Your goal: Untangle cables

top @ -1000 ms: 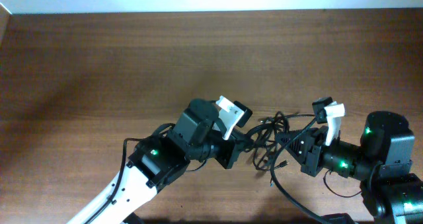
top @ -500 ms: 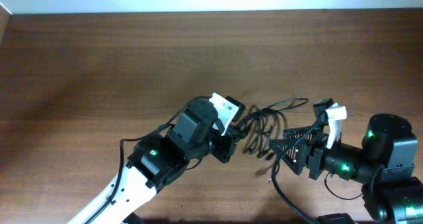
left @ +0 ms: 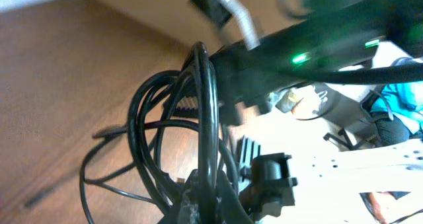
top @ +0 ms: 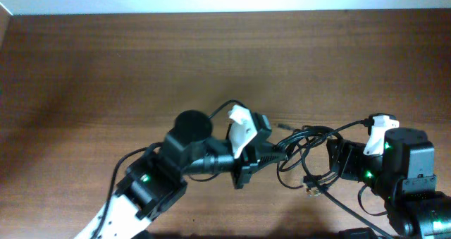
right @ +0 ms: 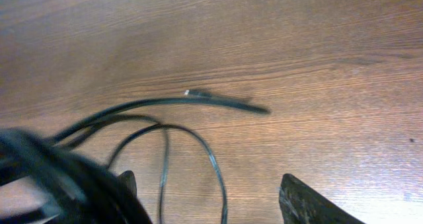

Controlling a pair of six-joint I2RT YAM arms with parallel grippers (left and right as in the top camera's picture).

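Overhead, the cables hang bunched above the table right of centre, strung between the two arms. The left gripper meets the left edge of the bunch and the right gripper sits just at its right edge. From up here neither set of jaws can be read, because the arm bodies cover them.

The left wrist camera fills that gap. Thick dark loops rise straight out of the left gripper at the bottom of the frame, and the jaws look clamped on them, though the close range blurs the contact.

The right wrist view shows what the others miss. The right gripper is spread wide, one fingertip low on the right and the other half buried behind a blurred black mass. A thin loop passes between them unpinched, and one strand ends in a small pale plug hanging above the wood. Both fingers are cut off by the bottom edge.
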